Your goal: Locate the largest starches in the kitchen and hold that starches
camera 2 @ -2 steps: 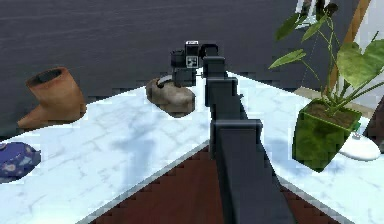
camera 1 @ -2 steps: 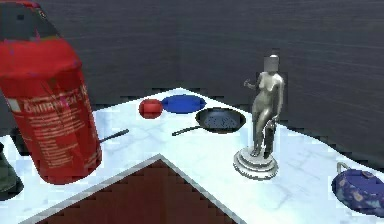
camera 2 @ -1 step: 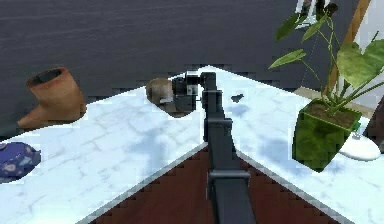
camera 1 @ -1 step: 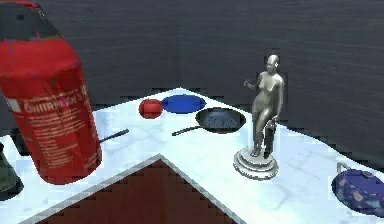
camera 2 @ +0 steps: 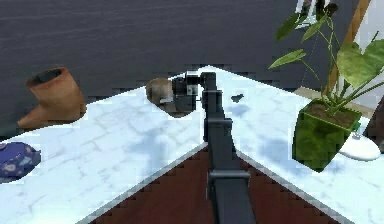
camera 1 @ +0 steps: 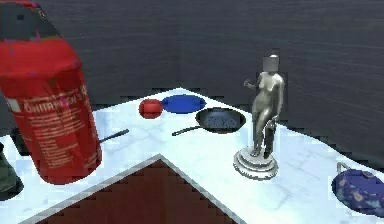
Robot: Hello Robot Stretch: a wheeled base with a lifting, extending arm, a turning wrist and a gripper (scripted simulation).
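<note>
On the white marble counter (camera 2: 120, 140) lies a brown rounded lump (camera 2: 158, 91), perhaps a potato or a loaf, near the counter's far corner. My arm (camera 2: 225, 160) rises from the arm side view's bottom edge up to that corner. The gripper (camera 2: 180, 97) sits right against the brown lump, which rests on the counter, so I cannot tell whether the gripper holds anything.
A brown clay vase (camera 2: 55, 95) lies tipped at the arm side view's left, and a blue patterned bowl (camera 2: 14, 160) is near the edge. A potted plant (camera 2: 325, 130) stands at the right. The forward view has a red fire extinguisher (camera 1: 50, 95), red round thing (camera 1: 150, 108), blue plate (camera 1: 184, 103), black pan (camera 1: 220, 121) and silver statue (camera 1: 262, 115).
</note>
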